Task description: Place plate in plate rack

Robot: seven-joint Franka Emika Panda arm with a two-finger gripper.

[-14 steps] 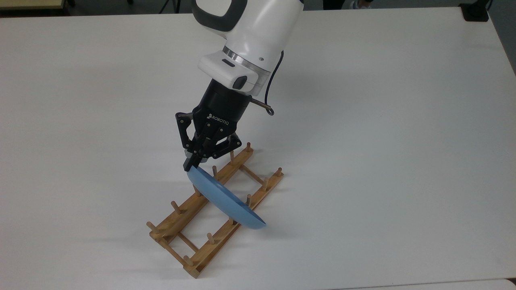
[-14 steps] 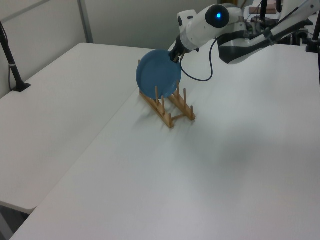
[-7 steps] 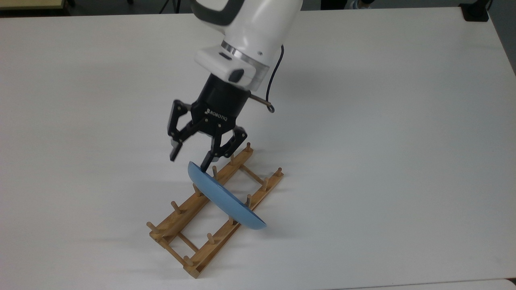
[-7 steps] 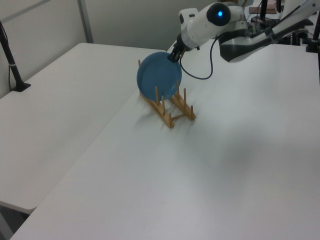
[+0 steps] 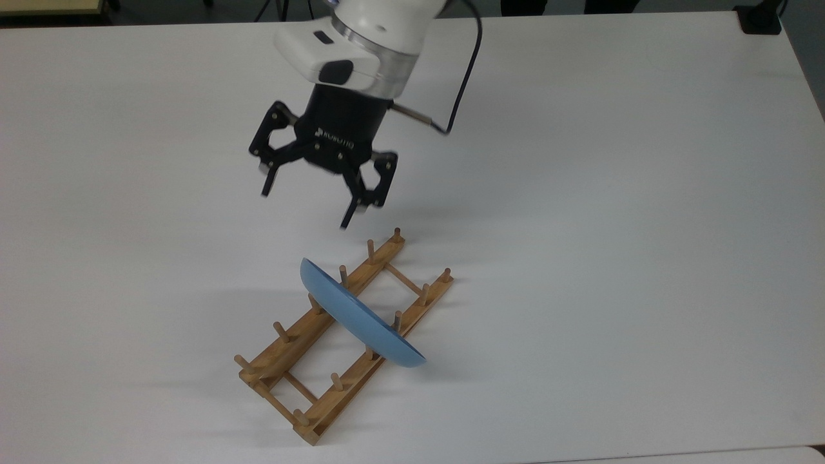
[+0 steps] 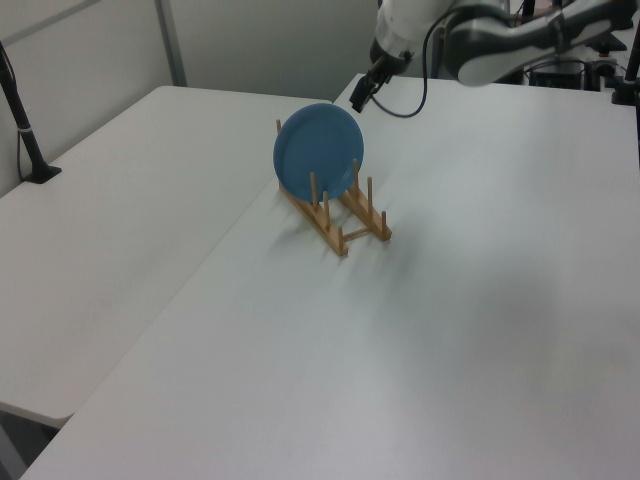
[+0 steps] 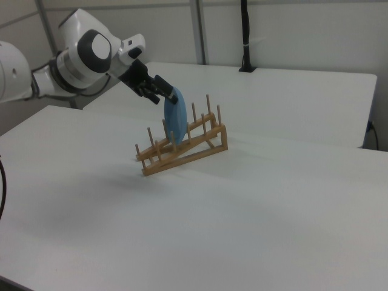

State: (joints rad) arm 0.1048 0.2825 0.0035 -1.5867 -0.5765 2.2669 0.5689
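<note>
The light-blue plate [image 5: 361, 319] stands on edge in the wooden plate rack [image 5: 303, 380], slotted between pegs about midway along the two rails and leaning slightly. The rack sits on the white tabletop [image 5: 612, 225], nearer the top view's bottom edge than its top edge. The gripper [image 5: 306, 207] hangs in the air above the plate, well clear of its rim, with its black fingers [image 5: 350, 216] spread wide and nothing between them. A black cable [image 5: 461, 84] loops beside the white wrist.

Light-blue plate [image 5: 361, 319], light-brown plate rack [image 5: 283, 357]
</note>
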